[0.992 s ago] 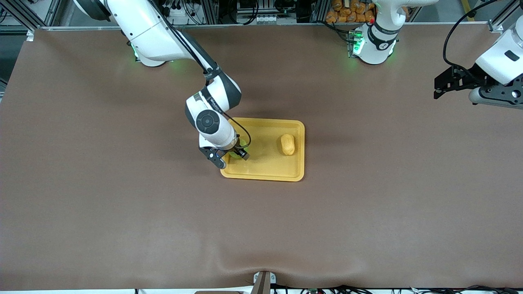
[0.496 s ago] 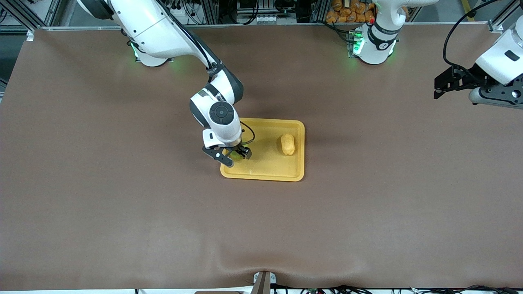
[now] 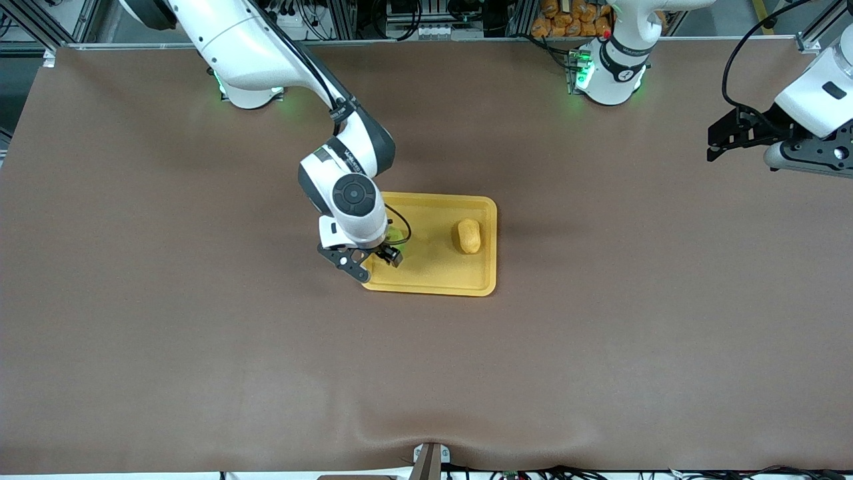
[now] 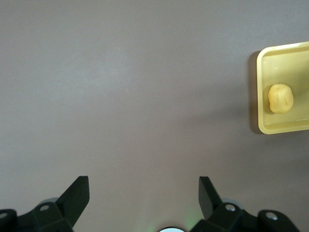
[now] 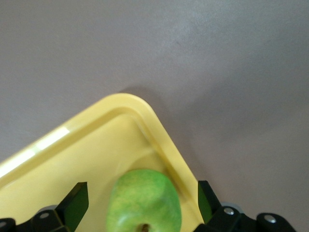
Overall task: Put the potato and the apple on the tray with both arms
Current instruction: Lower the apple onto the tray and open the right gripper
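The yellow-orange tray [image 3: 440,280] lies mid-table. The potato [image 3: 469,236] lies on it near the end toward the left arm. The green apple [image 5: 145,203] lies on the tray midway along the end toward the right arm, and is mostly hidden under the wrist in the front view [image 3: 394,235]. My right gripper [image 3: 376,263] is open just above that apple [image 5: 141,193], one finger on each side and not touching it. My left gripper [image 3: 716,143] is open and empty, waiting over the table's left-arm end [image 4: 143,188]. The left wrist view shows the tray [image 4: 263,96] and potato [image 4: 280,98].
Bare brown table cover [image 3: 200,333] lies all round the tray. Orange items [image 3: 566,17] are stacked off the table by the left arm's base.
My right wrist has turned and shifted slightly over the tray's end toward the right arm. The apple and potato stay on the tray. The left arm has not moved.
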`<state>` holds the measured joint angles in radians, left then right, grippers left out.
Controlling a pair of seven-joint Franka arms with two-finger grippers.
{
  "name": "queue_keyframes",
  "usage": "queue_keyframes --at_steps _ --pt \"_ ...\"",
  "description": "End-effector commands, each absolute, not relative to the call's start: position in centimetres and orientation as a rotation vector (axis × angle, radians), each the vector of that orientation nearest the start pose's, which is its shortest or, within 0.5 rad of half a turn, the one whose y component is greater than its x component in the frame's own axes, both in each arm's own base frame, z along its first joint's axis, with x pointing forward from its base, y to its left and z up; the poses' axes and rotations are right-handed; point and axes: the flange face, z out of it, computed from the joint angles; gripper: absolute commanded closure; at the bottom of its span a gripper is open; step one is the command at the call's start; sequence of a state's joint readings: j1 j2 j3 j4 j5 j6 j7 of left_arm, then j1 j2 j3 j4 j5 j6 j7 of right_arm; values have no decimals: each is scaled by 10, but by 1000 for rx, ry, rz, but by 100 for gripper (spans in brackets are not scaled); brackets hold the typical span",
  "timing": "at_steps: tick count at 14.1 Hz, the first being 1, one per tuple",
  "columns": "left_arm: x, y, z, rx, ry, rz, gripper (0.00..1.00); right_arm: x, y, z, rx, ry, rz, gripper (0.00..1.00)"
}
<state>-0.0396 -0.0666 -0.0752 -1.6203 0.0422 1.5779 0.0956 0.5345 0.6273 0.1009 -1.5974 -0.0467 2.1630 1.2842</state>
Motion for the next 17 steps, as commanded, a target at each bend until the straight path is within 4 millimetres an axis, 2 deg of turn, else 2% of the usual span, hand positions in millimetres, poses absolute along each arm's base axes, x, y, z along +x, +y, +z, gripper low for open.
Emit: queue_keyframes --at_steps 1,4,6,7,10,13,15,17 --pt "530 -60 646 -3074 334 -38 0 575 381 299 -2940 1073 111 0" --pt "529 -61 646 -3075 337 -38 0 588 357 332 -2881 1110 76 0" --pt "530 -61 645 -3075 337 -38 0 592 342 338 -2863 1085 105 0" --pt "530 -60 645 -3077 335 -36 0 594 326 340 -2873 1055 108 0" --pt "530 -60 646 -3075 335 -41 0 589 305 363 -2901 962 79 0" --pt "530 -60 645 -3077 335 -38 0 575 301 379 -2902 950 50 0" --pt "531 -59 644 -3079 333 -36 0 563 316 393 -2898 901 40 0" --pt "531 -60 644 -3078 335 -38 0 561 317 400 -2886 887 40 0"
